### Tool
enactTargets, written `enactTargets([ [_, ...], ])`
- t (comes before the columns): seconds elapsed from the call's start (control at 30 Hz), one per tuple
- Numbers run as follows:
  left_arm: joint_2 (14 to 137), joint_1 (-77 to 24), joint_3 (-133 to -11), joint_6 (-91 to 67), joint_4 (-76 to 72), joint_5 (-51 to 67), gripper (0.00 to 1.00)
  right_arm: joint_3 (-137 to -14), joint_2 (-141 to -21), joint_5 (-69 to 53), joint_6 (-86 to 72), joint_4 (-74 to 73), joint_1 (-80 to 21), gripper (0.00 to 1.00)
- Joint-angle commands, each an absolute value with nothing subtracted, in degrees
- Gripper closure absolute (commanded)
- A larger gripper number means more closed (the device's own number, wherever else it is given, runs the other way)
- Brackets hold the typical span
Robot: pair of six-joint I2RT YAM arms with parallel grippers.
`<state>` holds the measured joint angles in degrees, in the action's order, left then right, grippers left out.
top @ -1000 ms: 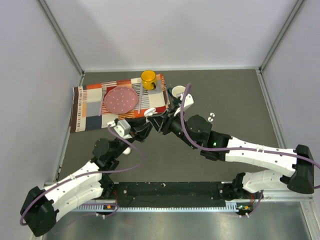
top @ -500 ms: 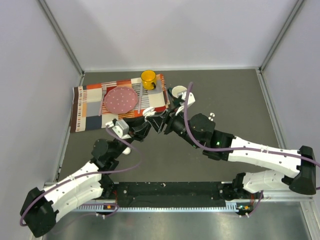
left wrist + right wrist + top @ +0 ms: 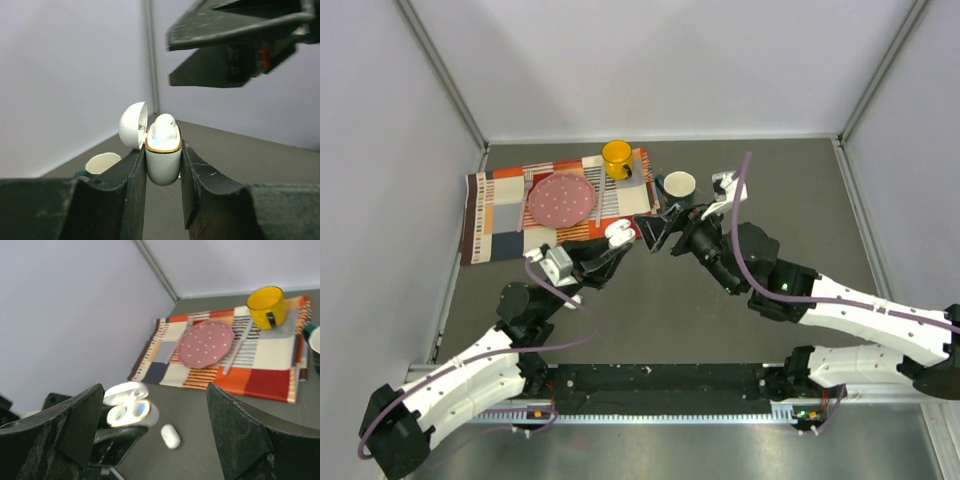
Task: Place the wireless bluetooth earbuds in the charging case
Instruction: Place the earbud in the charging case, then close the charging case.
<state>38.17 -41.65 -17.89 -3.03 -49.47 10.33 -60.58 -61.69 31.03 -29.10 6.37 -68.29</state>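
Smooth white pebble-shaped case [image 3: 163, 167], hinged open, clamped in my left gripper [image 3: 163, 159]
One glossy earbud [image 3: 162, 131] sits in its gold-rimmed mouth; my right gripper [image 3: 663, 224] hangs spread and empty, apart above it

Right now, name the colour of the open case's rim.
Gold, ringing the white case; best in the left wrist view.

Charging case [image 3: 127, 407] blurred in right wrist view; green mug [image 3: 314, 347] cut by edge.

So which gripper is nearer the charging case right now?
Left. The left gripper has its jaws shut on the charging case; the right gripper hangs open close by, not touching.
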Motion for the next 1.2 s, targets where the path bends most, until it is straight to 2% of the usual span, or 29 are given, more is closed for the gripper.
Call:
enactTargets([
  [0.0, 40.4, -41.6, -21.8, -2.2, -47.5, 22.9, 1.0, -65.7, -62.8, 34.7, -34.5, -3.9, -66.1, 0.17],
  [0.17, 43.9, -41.6, -23.8, -4.5, -49.9, 32.2, 1.0, -65.7, -63.1, 32.3, -35.9, -5.6, -64.5, 0.17],
  [0.5, 46.2, -41.6, -25.4, -4.6, -50.4, 34.4, 1.0, -66.3, -65.3, 29.4, -36.0, -9.2, -64.3, 0.17],
  [0.9, 46.4, -41.6, -25.4, -5.1, -49.8, 31.3, 1.0, -65.2, -65.0, 29.4, -35.6, -10.2, -64.4, 0.17],
  [0.97, 46.2, -41.6, -25.4, -6.8, -49.2, 28.0, 1.0, -64.6, -64.6, 29.4, -35.6, -10.7, -64.3, 0.2],
  [1.17, 45.8, -41.6, -25.7, -8.5, -46.9, 22.6, 1.0, -62.8, -62.9, 29.6, -34.9, -10.6, -64.4, 0.21],
])
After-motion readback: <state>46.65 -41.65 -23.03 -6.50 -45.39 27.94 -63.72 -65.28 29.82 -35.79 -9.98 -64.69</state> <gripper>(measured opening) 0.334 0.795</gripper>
